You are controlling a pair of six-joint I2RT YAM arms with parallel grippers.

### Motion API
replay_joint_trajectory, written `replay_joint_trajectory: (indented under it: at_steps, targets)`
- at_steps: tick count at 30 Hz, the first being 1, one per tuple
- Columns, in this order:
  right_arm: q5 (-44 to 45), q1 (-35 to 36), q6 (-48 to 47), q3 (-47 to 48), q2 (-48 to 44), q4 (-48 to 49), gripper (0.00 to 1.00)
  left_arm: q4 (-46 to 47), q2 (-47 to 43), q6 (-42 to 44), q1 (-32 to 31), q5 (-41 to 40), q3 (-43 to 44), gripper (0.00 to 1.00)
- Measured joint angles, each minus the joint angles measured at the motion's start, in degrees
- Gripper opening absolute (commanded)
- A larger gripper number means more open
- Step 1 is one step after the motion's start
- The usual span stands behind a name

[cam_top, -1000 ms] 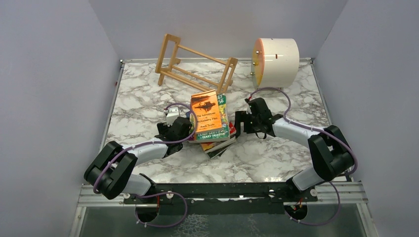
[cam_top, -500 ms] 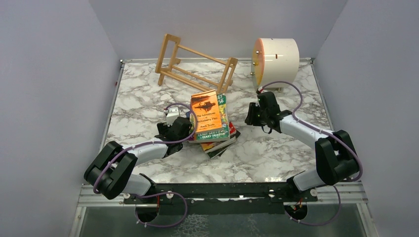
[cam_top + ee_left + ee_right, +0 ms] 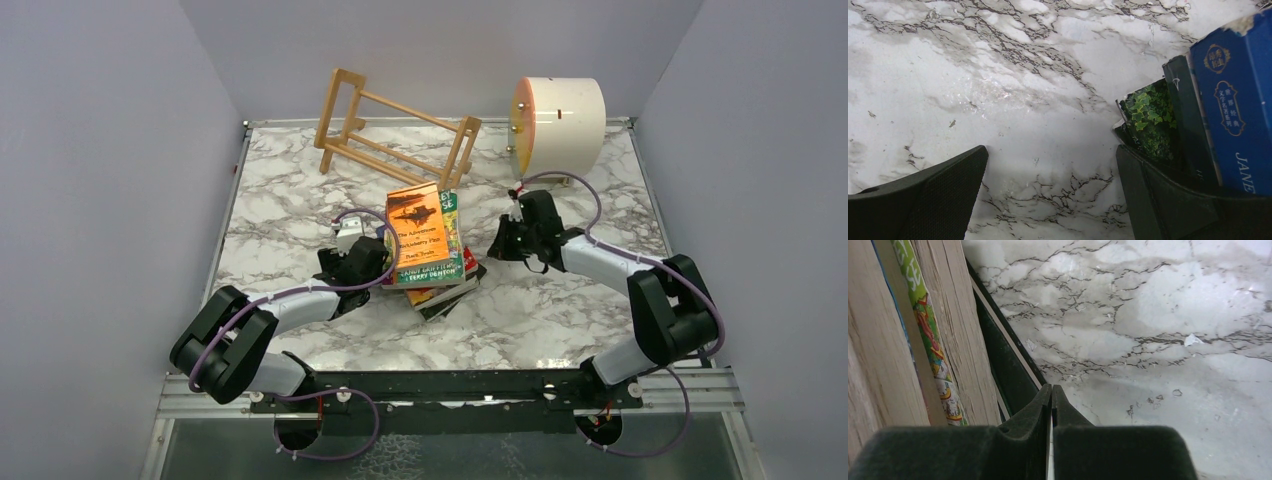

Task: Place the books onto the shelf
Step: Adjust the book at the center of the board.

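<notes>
Left arm (image 3: 300, 304): we see white links, black joints.
Right arm (image 3: 600, 262): we see the same colours.
Cables (image 3: 358, 211): purple, looping.
Fingers (image 3: 933, 200): black, finely textured.

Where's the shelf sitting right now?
In the top view the shelf sits at the far edge of the table, left of centre, behind the stack of books and left of the cream drum.

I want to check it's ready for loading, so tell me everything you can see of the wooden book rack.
The wooden book rack is a small open frame of light, bare-looking wood: two ladder-like end pieces joined by thin rails. It sits at the back of the marble table, left of centre, skewed to the back edge. Nothing rests on its rails; only the table touches it.
</notes>
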Motion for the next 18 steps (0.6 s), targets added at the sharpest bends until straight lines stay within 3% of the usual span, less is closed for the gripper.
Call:
replay_joint_trajectory:
  at_steps: [18]
  targets:
    - [-7.15,-0.11,0.00,-3.30,5.51,7.96,0.01,0.02,0.00,0.00,0.00,0.00,0.00,0.99]
